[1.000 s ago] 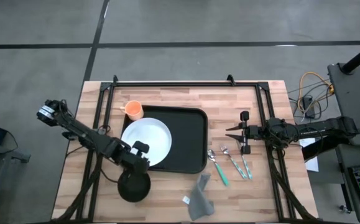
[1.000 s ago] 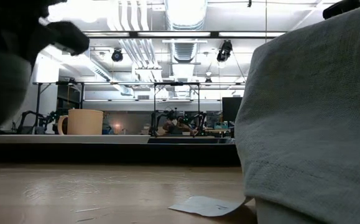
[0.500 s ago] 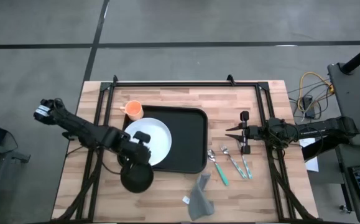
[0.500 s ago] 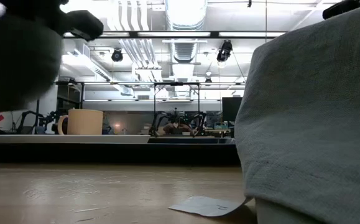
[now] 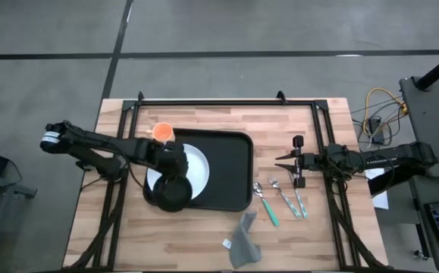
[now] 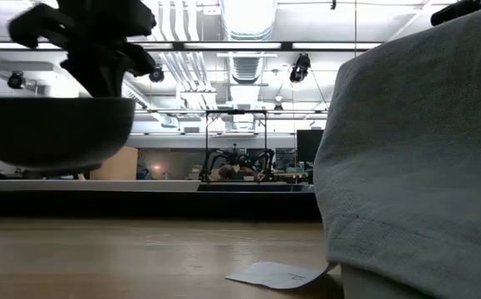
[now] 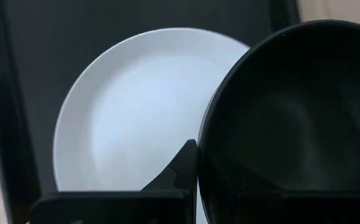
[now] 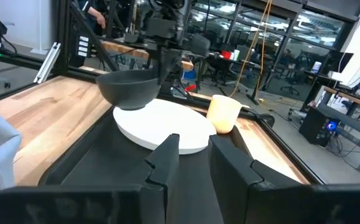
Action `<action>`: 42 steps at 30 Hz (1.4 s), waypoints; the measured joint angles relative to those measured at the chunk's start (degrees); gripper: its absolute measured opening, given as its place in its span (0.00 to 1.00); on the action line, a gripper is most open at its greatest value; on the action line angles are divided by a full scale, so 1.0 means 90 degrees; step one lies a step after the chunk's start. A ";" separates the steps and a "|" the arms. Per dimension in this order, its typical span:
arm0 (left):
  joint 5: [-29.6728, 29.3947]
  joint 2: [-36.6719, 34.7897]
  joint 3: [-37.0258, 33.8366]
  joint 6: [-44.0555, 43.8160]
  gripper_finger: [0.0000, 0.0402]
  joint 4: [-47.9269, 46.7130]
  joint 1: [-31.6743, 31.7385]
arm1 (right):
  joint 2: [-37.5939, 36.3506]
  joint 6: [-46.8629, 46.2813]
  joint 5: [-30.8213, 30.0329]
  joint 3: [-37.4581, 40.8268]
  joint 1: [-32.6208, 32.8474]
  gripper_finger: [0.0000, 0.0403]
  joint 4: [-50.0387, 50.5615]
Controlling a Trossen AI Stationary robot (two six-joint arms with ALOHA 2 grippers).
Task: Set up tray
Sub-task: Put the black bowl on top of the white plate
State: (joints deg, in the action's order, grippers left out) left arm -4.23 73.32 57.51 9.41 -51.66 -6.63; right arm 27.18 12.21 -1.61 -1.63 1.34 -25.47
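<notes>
One black tray (image 5: 230, 171), one white plate (image 5: 196, 163), one black bowl (image 5: 173, 193) pinched aloft in left claw (image 5: 175, 165), one orange cup (image 5: 163, 133), three utensils (image 5: 281, 199), right claw (image 5: 283, 161) spread, no legible writing.

Setting: robotics lab or workshop. Exposed ceiling ducts (image 6: 244, 33) and strip lights overhead; further robot rigs (image 6: 232, 162) on benches behind; grey concrete floor (image 5: 219, 26) around the wooden table (image 5: 196, 235); loose cables (image 5: 374, 114) beside its right edge.

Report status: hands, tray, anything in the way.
Left hand shut on black bowl, lifted above white plate. Right hand idle beside tray. Path clear.
</notes>
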 joint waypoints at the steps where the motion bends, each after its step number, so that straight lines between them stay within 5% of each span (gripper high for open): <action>1: 0.0002 0.0000 -0.0004 0.0051 0.00 -0.0004 0.0099 | 0.0002 0.0000 0.0000 0.0000 0.0000 0.18 0.0002; 18: 0.0002 0.0015 -0.0154 0.0421 0.00 0.0290 0.1406 | 0.0000 -0.0002 0.0001 0.0000 0.0000 0.21 0.0002; 42: -0.0093 0.0022 -0.0699 0.0450 0.02 0.0731 0.1539 | 0.0000 -0.0002 0.0000 0.0005 -0.0002 0.20 0.0056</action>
State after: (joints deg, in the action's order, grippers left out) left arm -5.06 73.52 51.22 13.45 -45.08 7.22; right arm 27.18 12.19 -1.61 -1.58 1.32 -24.97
